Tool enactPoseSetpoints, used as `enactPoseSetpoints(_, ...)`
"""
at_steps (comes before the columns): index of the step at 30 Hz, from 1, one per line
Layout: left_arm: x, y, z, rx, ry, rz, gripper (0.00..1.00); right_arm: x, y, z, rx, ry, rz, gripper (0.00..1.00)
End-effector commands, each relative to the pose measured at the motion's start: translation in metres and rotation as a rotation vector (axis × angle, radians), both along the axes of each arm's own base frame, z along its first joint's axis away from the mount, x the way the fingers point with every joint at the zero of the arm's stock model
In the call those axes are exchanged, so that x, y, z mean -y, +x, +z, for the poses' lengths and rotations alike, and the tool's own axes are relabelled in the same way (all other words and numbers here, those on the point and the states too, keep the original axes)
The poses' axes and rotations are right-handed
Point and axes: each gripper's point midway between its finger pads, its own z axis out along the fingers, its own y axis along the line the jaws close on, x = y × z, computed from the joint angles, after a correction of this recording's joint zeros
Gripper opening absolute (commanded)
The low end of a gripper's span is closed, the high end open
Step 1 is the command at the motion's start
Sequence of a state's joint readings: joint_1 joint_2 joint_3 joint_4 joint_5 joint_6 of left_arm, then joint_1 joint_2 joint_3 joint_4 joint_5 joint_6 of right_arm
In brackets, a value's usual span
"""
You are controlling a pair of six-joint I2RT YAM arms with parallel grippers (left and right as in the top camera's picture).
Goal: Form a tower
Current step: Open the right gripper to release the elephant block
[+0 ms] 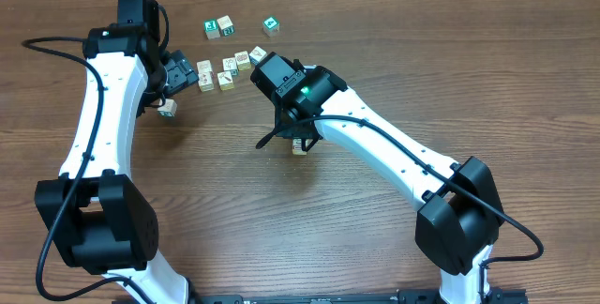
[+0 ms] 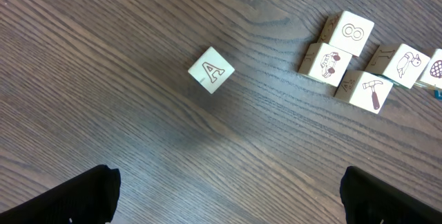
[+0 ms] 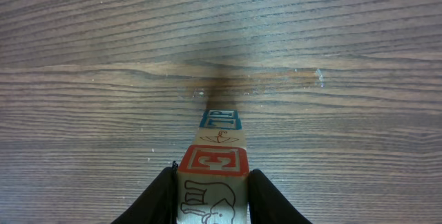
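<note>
The tower (image 3: 219, 135) stands on the worktop (image 1: 394, 51) directly under the right arm (image 1: 375, 140). From the wrist view I count three cubes: a teal-printed one at the bottom, a cream one above it, and a red-framed top cube (image 3: 213, 163) with an elephant on its upper face. The right jaws are closed on that top cube. The column looks slightly out of line to me, with the lower cubes a little to one side of the top one. So the release worries me: if the jaws open unevenly, or the arm lifts with one pad dragging, the top cube could twist or slide and bring the stack down. The left jaws hang wide open and empty above the loose A cube (image 2: 211, 70), well apart from the tower. Carrying that cube across would be another chance to knock it.
</note>
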State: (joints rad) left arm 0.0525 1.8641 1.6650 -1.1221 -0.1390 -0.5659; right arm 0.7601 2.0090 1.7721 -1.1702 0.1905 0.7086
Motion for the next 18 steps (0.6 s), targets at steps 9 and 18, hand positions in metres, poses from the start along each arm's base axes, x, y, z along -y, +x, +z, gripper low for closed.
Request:
enactPoseSetpoints(9,0.000,0.003,0.011,0.028,0.003,-0.013,0.99,-0.001,-0.001,-0.002,0.002,-0.010,0.013,0.41)
enactPoseSetpoints(18,0.000,0.003,0.011,0.028,0.003,-0.012,0.99,-0.003,0.016,0.002,0.048,0.031,-0.009,0.72)
